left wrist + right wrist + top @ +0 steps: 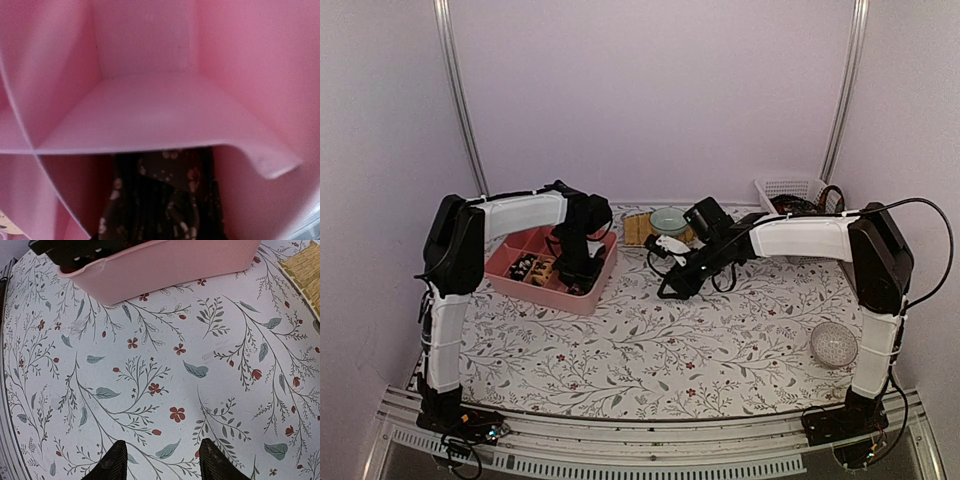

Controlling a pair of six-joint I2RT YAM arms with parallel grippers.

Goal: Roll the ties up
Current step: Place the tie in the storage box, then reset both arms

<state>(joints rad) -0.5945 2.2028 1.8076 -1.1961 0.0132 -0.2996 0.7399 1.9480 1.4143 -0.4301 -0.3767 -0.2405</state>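
The left gripper (pixel 577 266) seems to be putting a rolled tie (pixel 165 200) into the pink box (pixel 548 296) at ten o'clock; I cannot tell its jaws. The right gripper (pixel 164 446) is hovering with jaws apart, empty. Next, lifting out gently.

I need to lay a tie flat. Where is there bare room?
The front of the cloth, between the tray and the glass bowl, is bare. The back edge is crowded: mat, green bowl, basket.

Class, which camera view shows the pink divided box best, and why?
The top external view: it shows the pink divided box nearly whole, compartments included. The left wrist view sees only inner walls and a tie; the right wrist view catches just one outer side.
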